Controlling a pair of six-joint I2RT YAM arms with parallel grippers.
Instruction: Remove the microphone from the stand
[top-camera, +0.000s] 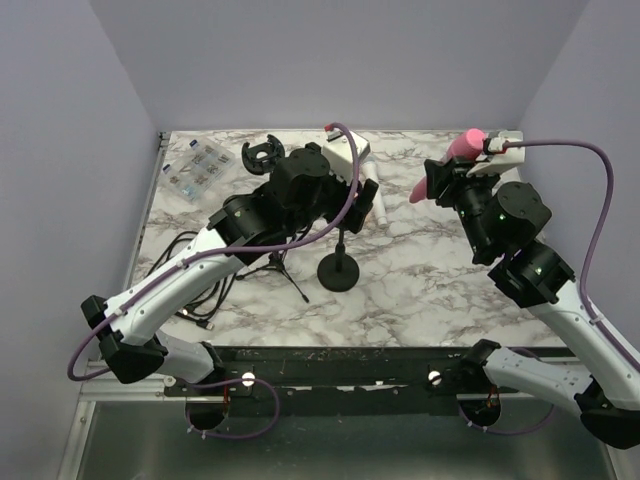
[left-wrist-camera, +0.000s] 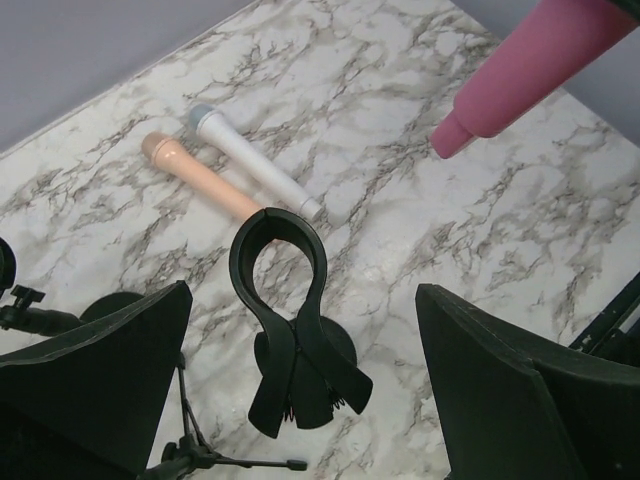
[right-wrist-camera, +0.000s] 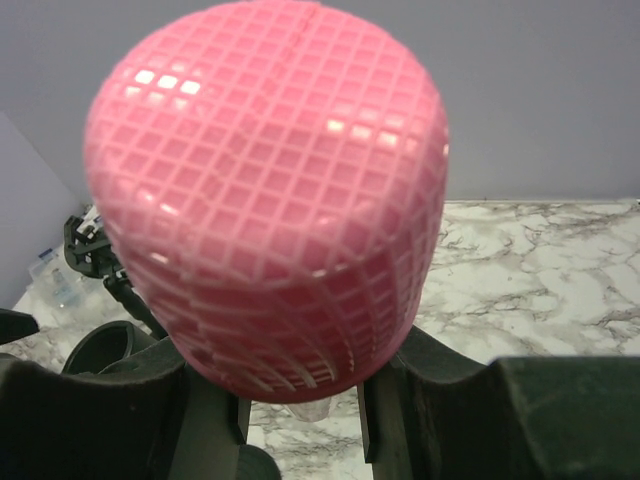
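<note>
The pink microphone (top-camera: 457, 157) is off the stand, held in the air at the right by my right gripper (top-camera: 443, 182), which is shut on its body. Its mesh head (right-wrist-camera: 270, 190) fills the right wrist view, between the fingers (right-wrist-camera: 520, 400). It also shows at the top right of the left wrist view (left-wrist-camera: 530, 65). The black stand has a round base (top-camera: 338, 272) and an empty clip (left-wrist-camera: 280, 290). My left gripper (left-wrist-camera: 300, 300) is open, hovering over the clip with one jaw on each side, not touching it.
A white microphone (left-wrist-camera: 255, 165) and a beige microphone (left-wrist-camera: 200, 178) lie on the marble table behind the stand. A tripod stand (top-camera: 277, 262) with its own clip (top-camera: 262, 153) and loose cables (top-camera: 195, 290) are at the left. A clear parts box (top-camera: 198, 168) sits at the back left.
</note>
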